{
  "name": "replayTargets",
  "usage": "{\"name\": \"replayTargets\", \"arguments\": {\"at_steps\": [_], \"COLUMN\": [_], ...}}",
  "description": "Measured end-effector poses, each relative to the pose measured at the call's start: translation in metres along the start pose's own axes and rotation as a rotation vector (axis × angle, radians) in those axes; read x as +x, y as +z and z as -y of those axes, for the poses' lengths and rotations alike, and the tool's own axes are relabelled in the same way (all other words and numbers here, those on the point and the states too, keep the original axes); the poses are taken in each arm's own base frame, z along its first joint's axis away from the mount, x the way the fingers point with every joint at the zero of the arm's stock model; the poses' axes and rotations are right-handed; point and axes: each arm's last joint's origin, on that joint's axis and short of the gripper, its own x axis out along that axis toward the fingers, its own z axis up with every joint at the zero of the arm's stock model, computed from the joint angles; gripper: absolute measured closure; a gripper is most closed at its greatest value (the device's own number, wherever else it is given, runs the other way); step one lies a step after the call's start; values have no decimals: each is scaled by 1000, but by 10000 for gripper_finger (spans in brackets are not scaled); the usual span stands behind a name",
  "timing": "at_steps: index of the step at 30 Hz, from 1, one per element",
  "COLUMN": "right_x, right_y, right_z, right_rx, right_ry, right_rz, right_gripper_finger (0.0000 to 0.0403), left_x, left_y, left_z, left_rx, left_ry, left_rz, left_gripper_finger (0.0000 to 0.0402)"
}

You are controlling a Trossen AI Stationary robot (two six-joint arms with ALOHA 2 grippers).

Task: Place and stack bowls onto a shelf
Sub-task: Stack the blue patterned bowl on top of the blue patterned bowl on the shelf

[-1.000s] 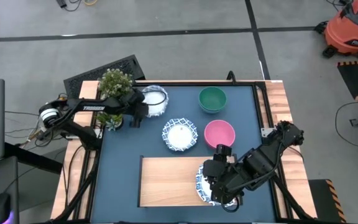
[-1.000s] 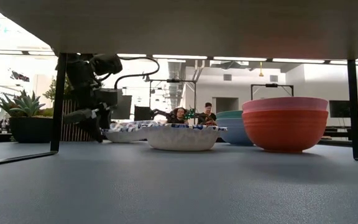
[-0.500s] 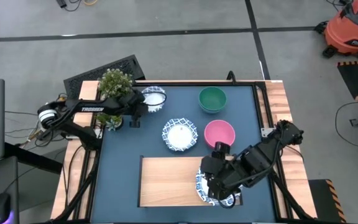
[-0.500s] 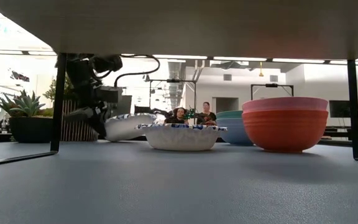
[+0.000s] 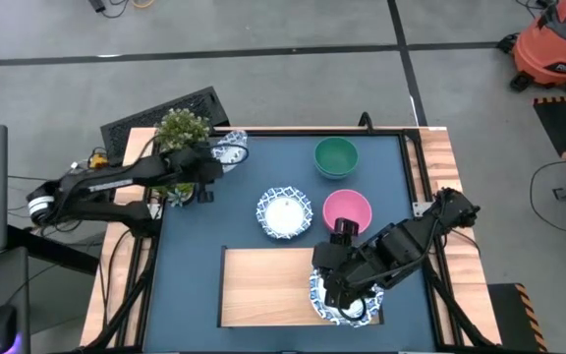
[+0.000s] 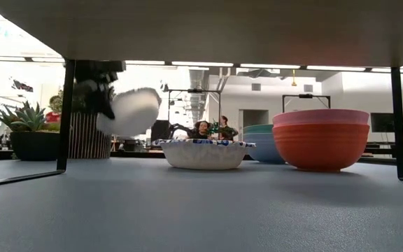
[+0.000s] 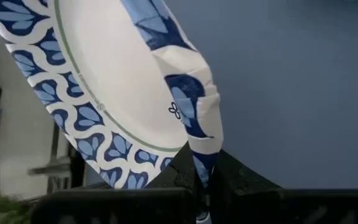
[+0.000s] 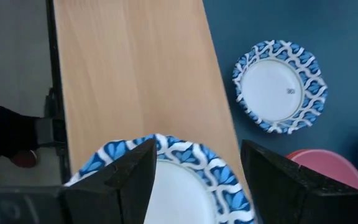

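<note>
now that the left gripper [image 7: 197, 186] has pinched a bowl's [image 5: 226, 149] rim and lifted it, it can go shelfward [image 5: 263, 285], while the right gripper [image 8: 194, 171], jaws wide, hovers empty.

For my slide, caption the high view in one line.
Left gripper lifts a patterned bowl by its rim while the open right gripper hovers over another bowl on the wooden shelf.

We see a patterned bowl [image 5: 227, 149] tilted, lifted; another [image 5: 285, 212] mid-table; pink [image 5: 347, 209], green [image 5: 336, 157] bowls behind; one [image 5: 347, 305] on the shelf [image 5: 263, 285].
</note>
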Motion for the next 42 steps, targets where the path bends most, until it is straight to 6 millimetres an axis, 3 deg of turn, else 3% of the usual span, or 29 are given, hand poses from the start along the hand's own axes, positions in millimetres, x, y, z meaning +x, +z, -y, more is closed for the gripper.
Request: {"name": "replayTargets", "arguments": {"at_steps": [5, 10, 15, 21, 25, 30, 34, 42], "right_x": [4, 0, -19, -58, -81, -88, -78, -54], "right_y": [6, 13, 18, 29, 42, 58, 67, 72], "right_z": [9, 23, 42, 63, 74, 78, 76, 76], "right_rx": [-76, -180, -201, -203, -229, -305, -335, -363], "right_ry": [-17, -26, -5, 63, 97, 156, 215, 177], "right_rz": [-1, 17, 88, 317, 515, 667, 679, 594], "right_gripper_finger": [143, 143, 143, 143, 143, 143, 143, 143], "left_x": [-41, -81, -124, -160, -171, -179, -178, -173], "left_y": [18, 38, 59, 75, 84, 98, 105, 113], "left_z": [0, 9, 18, 33, 45, 54, 59, 74], "left_rx": [-50, 38, 156, 369, 443, 449, 444, 457], "left_ry": [-71, -270, -447, -573, -594, -580, -555, -557], "left_rz": [155, 346, 575, 796, 928, 1056, 1072, 1054], "left_gripper_finger": [402, 401, 401, 401, 401, 401, 401, 401]}}
